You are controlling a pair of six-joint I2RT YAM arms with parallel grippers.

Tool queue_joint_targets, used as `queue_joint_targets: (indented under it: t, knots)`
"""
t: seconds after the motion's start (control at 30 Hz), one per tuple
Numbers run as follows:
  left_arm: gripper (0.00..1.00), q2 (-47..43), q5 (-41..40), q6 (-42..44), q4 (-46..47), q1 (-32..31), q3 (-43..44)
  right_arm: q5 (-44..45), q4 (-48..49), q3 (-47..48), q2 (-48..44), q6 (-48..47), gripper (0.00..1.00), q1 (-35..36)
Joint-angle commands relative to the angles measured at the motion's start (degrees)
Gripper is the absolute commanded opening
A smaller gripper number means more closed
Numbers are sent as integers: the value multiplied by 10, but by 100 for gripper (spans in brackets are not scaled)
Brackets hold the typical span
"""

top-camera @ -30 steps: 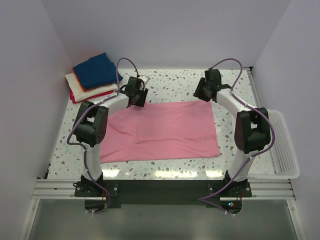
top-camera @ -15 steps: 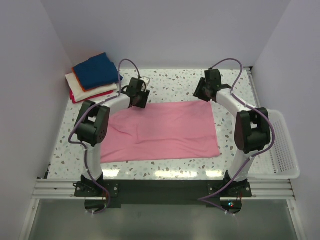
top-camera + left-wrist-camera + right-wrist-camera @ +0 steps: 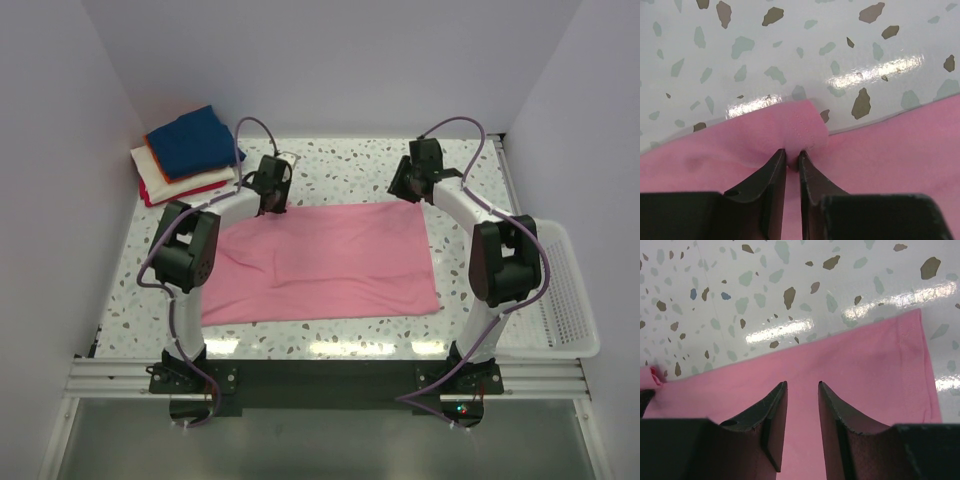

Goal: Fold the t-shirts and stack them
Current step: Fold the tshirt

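The left hand [image 3: 792, 152] pinches only a thin pucker of the pink t-shirt [image 3: 890, 145]; lifting may pull it free. The right hand [image 3: 802, 385] gapes empty above the cloth.

walls [image 3: 330, 60]: plain pale lilac, three sides | desk [image 3: 340, 170]: glossy white terrazzo, overhead light glare streaks | near edge: aluminium rail [image 3: 330, 377]

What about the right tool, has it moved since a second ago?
No. The right tool hangs over the pink shirt's far right corner, as far from the table's back edge as before.
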Motion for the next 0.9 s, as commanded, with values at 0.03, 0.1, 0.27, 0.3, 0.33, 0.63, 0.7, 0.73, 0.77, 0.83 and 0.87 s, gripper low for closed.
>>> queue_joint_targets:
  t: [0.03, 0.1, 0.27, 0.3, 0.33, 0.63, 0.7, 0.73, 0.77, 0.83, 0.87]
  knots:
    - [19, -44, -16, -23, 42, -4, -9, 4, 18, -3, -32, -9, 34, 4]
    - [17, -68, -20, -34, 64, -4, -30, 1, 21, -3, -31, -8, 33, 4]
    - [13, -110, -17, -71, 93, -4, -76, -15, 32, -4, -32, -16, 32, 18]
    - [13, -118, -16, -78, 98, -5, -87, -18, 35, -4, -31, -19, 32, 21]
    - [12, -134, -16, -86, 108, -6, -98, -19, 41, -4, -32, -20, 32, 24]
    - [12, -206, 4, -215, 213, -17, -265, -59, 83, -17, -22, -48, 33, 74]
    - [12, -220, 3, -235, 244, -22, -310, -68, 95, -18, -17, -56, 33, 89]
    - [12, -224, 2, -245, 255, -27, -325, -72, 97, -16, -15, -59, 33, 94]
    - [12, -229, 2, -263, 279, -28, -354, -83, 100, -12, -7, -67, 33, 100]
    - [13, -240, 1, -277, 298, -34, -377, -92, 104, 3, 3, -75, 34, 120]
    - [13, -244, -3, -288, 311, -36, -396, -99, 105, 10, 17, -83, 35, 127]
